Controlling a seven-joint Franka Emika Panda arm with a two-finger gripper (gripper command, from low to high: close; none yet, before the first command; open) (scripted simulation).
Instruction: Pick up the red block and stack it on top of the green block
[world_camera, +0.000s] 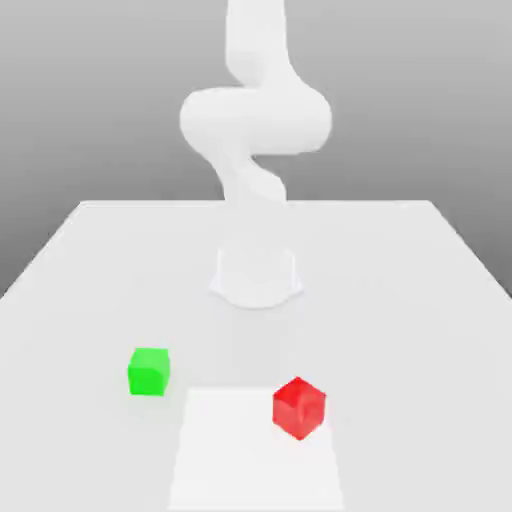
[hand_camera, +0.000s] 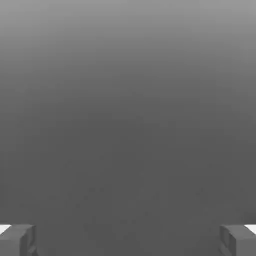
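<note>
On the white surface (world_camera: 420, 270), the red block (world_camera: 299, 407) sits at four o'clock from the green block (world_camera: 149, 371), well apart. The fingers (hand_camera: 17, 240) stand spread wide, holding nothing.

The white, smooth-bodied robot arm (world_camera: 255, 120) rises from its round base, bending at an elbow toward twelve o'clock. Its two-finger gripper (hand_camera: 128, 240) stands wide apart, grey fingertips (hand_camera: 20, 240) holding nothing.
</note>
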